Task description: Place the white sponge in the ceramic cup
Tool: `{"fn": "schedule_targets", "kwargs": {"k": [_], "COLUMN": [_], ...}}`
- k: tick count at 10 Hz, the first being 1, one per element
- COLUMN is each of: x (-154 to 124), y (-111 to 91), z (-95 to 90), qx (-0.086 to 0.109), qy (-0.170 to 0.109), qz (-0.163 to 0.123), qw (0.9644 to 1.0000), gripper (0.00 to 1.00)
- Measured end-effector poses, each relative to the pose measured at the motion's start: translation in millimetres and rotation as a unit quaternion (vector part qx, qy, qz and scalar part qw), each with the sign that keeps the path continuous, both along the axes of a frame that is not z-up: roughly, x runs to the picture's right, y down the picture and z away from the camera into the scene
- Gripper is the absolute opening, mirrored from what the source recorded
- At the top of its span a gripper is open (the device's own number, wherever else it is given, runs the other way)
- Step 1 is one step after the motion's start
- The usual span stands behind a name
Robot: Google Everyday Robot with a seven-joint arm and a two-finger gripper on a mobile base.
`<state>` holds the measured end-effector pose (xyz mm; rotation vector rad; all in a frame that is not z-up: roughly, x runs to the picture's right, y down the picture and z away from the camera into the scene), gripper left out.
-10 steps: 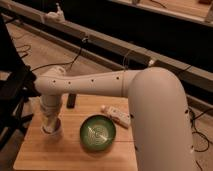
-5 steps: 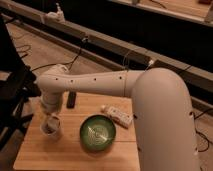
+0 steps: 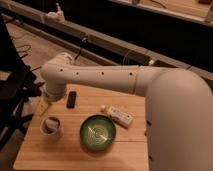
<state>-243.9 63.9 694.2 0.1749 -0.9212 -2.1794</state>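
Observation:
The ceramic cup (image 3: 50,126) stands upright on the left part of the wooden table (image 3: 70,156). A pale shape lies inside its rim; I cannot tell whether it is the white sponge. No sponge shows on the table top. My gripper (image 3: 44,105) hangs from the white arm (image 3: 100,77) just above and behind the cup, near the table's left edge, and is apart from the cup.
A black remote (image 3: 71,99) lies behind the cup. A green patterned bowl (image 3: 98,132) sits mid-table, with a white power-strip bar (image 3: 120,115) behind it to the right. A black chair (image 3: 12,92) stands left of the table. My arm's bulk covers the right side.
My gripper has lifted off the cup and moved up and back. The cup, covered by the gripper before, now shows in full.

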Motion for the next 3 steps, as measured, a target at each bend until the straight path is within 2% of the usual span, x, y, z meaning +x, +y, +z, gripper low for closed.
{"fn": "schedule_targets", "kwargs": {"k": [3], "x": [-0.6], "y": [1.2], "z": [0.2], "qx": [-0.001], "qy": [0.0], "qz": [0.0], "qw": [1.0], "gripper": [0.8]}}
